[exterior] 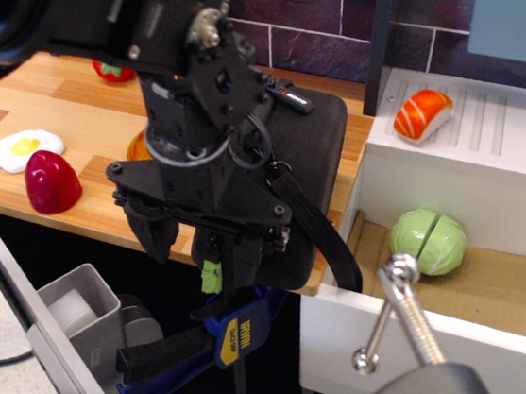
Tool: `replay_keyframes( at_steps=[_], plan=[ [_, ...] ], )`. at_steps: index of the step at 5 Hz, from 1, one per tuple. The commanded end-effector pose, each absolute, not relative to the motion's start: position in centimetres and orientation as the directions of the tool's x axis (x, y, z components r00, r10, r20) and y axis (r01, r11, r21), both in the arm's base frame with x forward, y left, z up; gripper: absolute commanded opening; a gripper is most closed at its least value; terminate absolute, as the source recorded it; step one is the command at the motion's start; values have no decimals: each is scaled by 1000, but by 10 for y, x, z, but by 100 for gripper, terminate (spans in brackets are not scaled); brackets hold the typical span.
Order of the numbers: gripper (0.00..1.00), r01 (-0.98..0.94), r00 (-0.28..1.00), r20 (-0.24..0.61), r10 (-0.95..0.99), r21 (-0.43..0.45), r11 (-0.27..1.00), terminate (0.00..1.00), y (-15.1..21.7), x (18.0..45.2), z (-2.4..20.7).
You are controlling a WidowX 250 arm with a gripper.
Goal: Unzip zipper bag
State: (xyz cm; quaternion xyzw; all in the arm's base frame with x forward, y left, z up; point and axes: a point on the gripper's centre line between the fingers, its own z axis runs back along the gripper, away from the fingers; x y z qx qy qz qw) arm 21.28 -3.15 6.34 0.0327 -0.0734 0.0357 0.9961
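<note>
The table (33, 99) is carrying the bag (319, 143), which is lying at its front edge, near the corner, with one end hanging just past the wood. The arm is hanging over the bag and hiding most of it. The strap (319, 233) is trailing off the edge toward the drawer. The claw (198, 252) is standing with its fingers apart, holding nothing, right at the overhanging end. The green pull (212, 276) is showing between the fingers, not yet gripped. By my judgement the unzipping is not begun: gripping the pull and drawing it along is all remaining.
</note>
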Motion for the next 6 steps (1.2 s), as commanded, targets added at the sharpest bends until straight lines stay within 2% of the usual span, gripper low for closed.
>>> replay_keyframes(
  at_steps=[1,3,4,6],
  plan=[
    [0,-127,971,211,115,40,991,0,-29,219,73],
    [0,-149,960,241,141,15,989,0,-34,224,85],
    [0,-166,946,278,165,-18,986,0,-36,234,100],
    [0,-240,894,360,268,-121,963,0,-45,270,146]
  ],
)
